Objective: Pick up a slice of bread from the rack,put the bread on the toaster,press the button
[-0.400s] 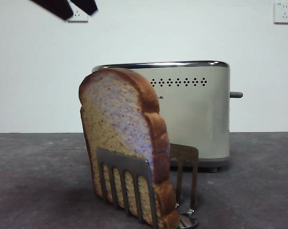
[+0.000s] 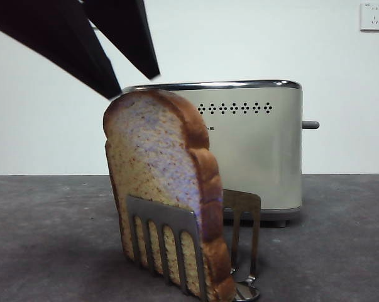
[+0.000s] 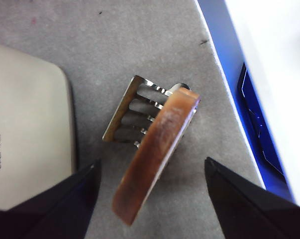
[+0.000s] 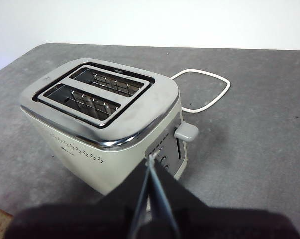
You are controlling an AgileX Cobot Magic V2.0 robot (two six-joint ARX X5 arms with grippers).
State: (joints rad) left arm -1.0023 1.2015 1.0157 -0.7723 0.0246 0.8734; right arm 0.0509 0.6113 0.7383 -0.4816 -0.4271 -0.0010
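Grey table (image 2: 51,239): left gripper (image 3: 152,172) fingers wide apart above slice of bread (image 2: 158,182), prob. not touching.

Slice of bread (image 2: 156,182): a tan face speckled with reddish flecks and a faint purplish cast is being shown, edged by a dark brown crust; from the left wrist view the crust (image 3: 154,154) is being seen as glossy orange-brown.
Rack (image 2: 167,242): shiny grey steel is being displayed, patterned with arched cut-outs.
Toaster (image 2: 258,151): a cream body is being presented under a chrome top rim, marked with a row of small black dotted vent holes.
Button (image 4: 186,132): pale grey is being shown.
Table (image 2: 340,239): a mottled dark grey is being shown.
Left gripper (image 3: 150,174) and right gripper (image 4: 150,164): black is being shown.
Cord (image 4: 204,92): white is being shown.
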